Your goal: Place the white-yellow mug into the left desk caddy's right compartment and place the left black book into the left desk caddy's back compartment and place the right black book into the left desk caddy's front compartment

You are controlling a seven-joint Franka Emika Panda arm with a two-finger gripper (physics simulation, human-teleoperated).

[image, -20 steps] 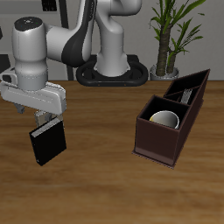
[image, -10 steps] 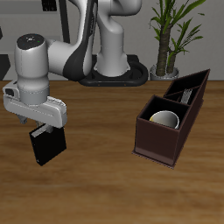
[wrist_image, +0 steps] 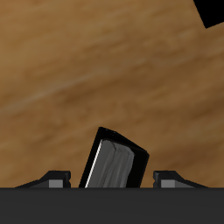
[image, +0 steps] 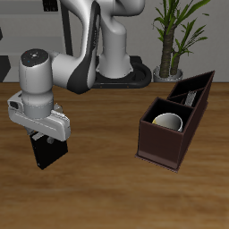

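Hand (image: 42, 136) over one black book (image: 48, 153)

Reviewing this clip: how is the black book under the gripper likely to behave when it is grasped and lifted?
The black book stands on edge and leans in the wrist view, so a nudge would probably tip it. It looks like a rigid slab, likely stiff in the gripper. Its glossy cover may slip if pinched lightly.

The arm reaches forward from its base at the far side of the table, bent sharply at the elbow. The wrist points straight down, with the gripper (image: 46, 141) low over the table (fingers are open).
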